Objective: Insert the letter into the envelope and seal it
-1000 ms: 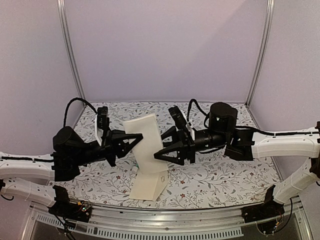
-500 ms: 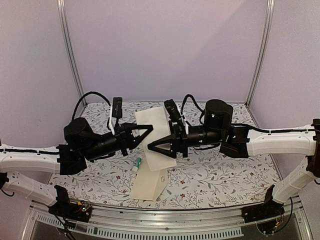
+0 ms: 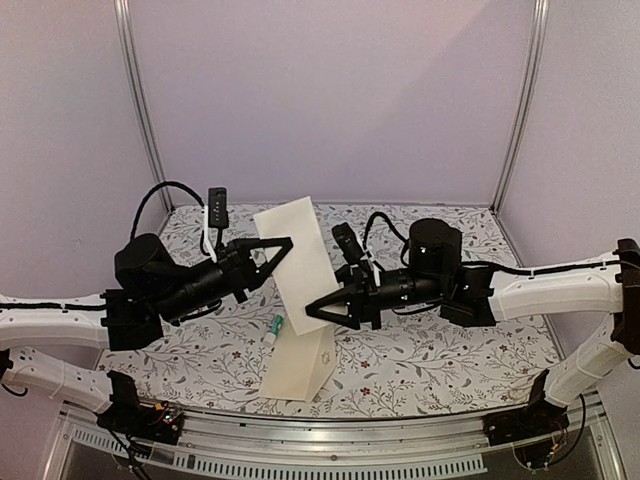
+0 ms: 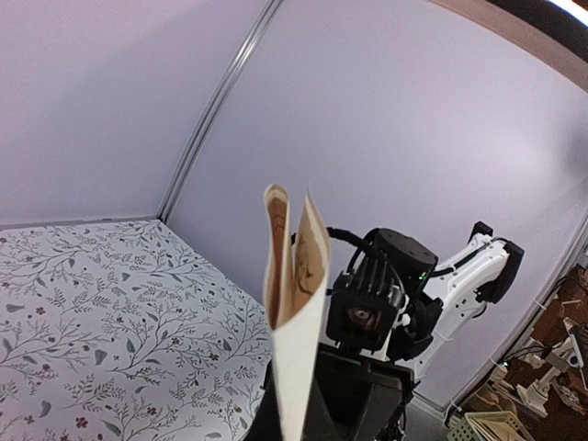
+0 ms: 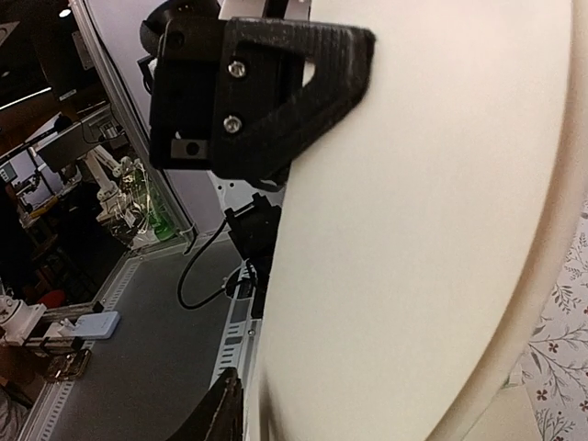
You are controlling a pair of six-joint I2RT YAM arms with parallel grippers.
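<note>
We list: folded tan paper letter [image 3: 297,255] aloft, pinched by left end effector [image 3: 285,243]; right end effector [image 3: 308,310] grip unclear; cream paper envelope [image 3: 296,376] at 6 o'clock, seemingly unfilled, unsealed.

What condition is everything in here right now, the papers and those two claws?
letter: folded with the print inside, held up off the table.
envelope: on the table below the letter, not yet filled; flap unclear.
left gripper: shut on the letter's edge.
right gripper: jaws open, one on either side of the letter's lower part.
green-tipped stick: lying on the table beside the envelope.
</note>
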